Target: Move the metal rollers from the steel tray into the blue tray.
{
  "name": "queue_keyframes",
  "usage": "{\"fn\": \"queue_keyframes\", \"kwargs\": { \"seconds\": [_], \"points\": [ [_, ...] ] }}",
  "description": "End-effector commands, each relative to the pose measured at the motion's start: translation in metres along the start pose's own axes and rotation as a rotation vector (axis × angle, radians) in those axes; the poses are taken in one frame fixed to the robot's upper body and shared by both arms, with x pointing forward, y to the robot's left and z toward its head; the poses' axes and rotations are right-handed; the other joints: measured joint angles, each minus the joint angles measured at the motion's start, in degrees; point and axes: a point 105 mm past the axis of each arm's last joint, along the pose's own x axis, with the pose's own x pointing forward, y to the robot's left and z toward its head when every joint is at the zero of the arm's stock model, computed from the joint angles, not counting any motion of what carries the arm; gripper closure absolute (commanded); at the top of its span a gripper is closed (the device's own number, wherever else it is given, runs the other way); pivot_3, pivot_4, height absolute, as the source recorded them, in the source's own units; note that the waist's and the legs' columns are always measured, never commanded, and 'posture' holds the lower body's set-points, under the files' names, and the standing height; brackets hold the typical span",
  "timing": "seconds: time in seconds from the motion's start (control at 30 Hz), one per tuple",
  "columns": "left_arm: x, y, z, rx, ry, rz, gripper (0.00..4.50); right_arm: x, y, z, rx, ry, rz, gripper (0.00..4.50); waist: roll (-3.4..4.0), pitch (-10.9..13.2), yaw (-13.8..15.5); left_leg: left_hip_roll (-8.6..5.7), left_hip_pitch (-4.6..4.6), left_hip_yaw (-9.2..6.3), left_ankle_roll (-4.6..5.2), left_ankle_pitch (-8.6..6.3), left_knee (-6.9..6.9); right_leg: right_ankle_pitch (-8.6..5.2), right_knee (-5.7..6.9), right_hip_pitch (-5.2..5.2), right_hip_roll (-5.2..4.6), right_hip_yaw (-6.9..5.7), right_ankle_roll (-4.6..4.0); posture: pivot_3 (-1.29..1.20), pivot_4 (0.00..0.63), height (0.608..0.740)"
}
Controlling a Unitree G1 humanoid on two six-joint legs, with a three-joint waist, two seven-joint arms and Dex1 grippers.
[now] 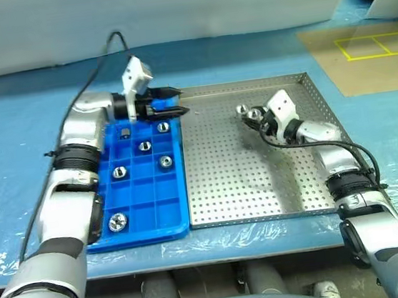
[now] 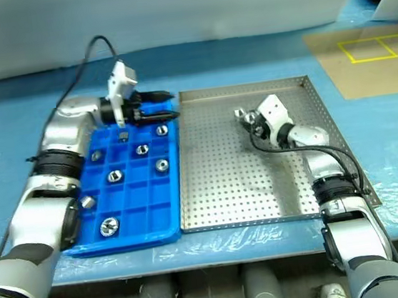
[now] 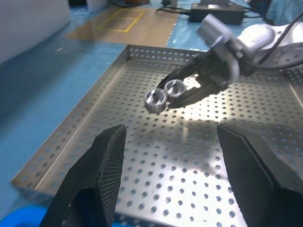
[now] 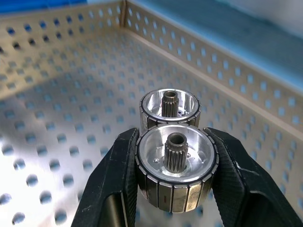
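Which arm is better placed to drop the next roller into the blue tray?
The right. Its gripper is shut on a metal roller, lifted off the steel tray. The left gripper hovers open and empty at the blue tray's far edge.

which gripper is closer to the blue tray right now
Left. The left gripper hovers open over the blue tray's far edge. The right gripper is above the steel tray, shut on two metal rollers.
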Motion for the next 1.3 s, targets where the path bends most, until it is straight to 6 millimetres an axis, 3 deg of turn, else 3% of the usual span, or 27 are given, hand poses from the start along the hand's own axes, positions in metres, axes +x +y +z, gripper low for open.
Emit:
{"fn": "queue_keyframes", "kwargs": {
  "seconds": [0.03,0.2,0.37,0.57,0.7,0.87,1.0,1.1,1.3],
  "points": [
    [-0.021,0.011,0.018,0.042,-0.032,0.065,1.26,0.009,0.007,0.052,-0.075,-0.137,0.062,2.8,-0.01,0.0,0.3,0.0,-0.01,0.0,0.0,0.0,-0.03,0.0,-0.02,0.0,0.0,-0.01,0.0,-0.14,0.15,0.74],
    [-0.048,0.014,0.011,0.033,0.0,0.13,1.26,0.019,0.027,0.075,-0.093,-0.188,0.17,2.8,0.01,0.0,1.1,0.03,-0.04,0.0,-0.02,-0.02,-0.11,-0.01,-0.04,0.0,-0.01,-0.05,-0.01,-0.09,0.15,0.74],
    [-0.063,0.011,0.008,0.023,0.009,0.178,1.26,0.021,0.031,0.067,-0.086,-0.167,0.2,2.8,-0.01,0.1,2.2,0.06,-0.09,-0.01,-0.07,0.01,-0.14,-0.01,-0.02,0.0,-0.08,-0.06,-0.01,-0.07,0.15,0.74],
    [-0.062,0.007,0.007,0.016,0.016,0.175,1.26,0.02,0.035,0.06,-0.088,-0.148,0.224,2.8,-0.03,0.1,3.0,0.06,-0.07,-0.02,-0.15,0.05,-0.1,-0.01,0.05,0.01,-0.1,-0.04,-0.01,-0.07,0.15,0.74],
    [-0.052,0.006,0.01,0.036,0.016,0.152,1.26,0.013,0.033,0.057,-0.075,-0.147,0.222,2.8,-0.03,0.1,2.9,0.06,-0.05,-0.04,-0.17,0.07,-0.09,0.0,0.07,0.01,-0.08,-0.04,0.01,-0.08,0.15,0.74],
    [-0.013,0.0,0.008,0.119,0.007,0.063,1.26,-0.005,0.043,0.069,-0.028,-0.179,0.301,2.8,-0.05,0.1,3.1,0.03,-0.12,-0.1,-0.16,0.07,-0.03,0.02,0.07,0.03,-0.08,-0.02,0.04,-0.12,0.15,0.74],
    [0.034,-0.003,0.011,0.275,-0.076,0.073,1.26,-0.02,0.053,0.1,0.091,-0.258,0.362,2.8,-0.08,0.1,3.0,0.01,-0.09,-0.1,-0.15,0.06,0.02,0.06,0.1,0.04,-0.07,0.02,0.11,-0.17,0.15,0.74],
    [0.057,-0.015,0.006,0.402,-0.076,0.022,1.26,-0.024,0.05,0.109,0.112,-0.268,0.339,2.8,-0.08,0.1,2.7,0.01,0.0,-0.14,-0.15,0.07,0.09,0.16,0.1,0.12,-0.02,0.12,0.27,-0.2,0.15,0.74],
    [0.067,-0.021,-0.005,0.558,-0.037,0.002,1.26,-0.029,0.05,0.106,0.113,-0.24,0.314,2.8,-0.08,0.1,1.9,0.0,0.04,-0.14,-0.19,0.09,0.1,0.22,0.1,0.12,-0.01,0.19,0.37,-0.23,0.15,0.74]
  ]
}}
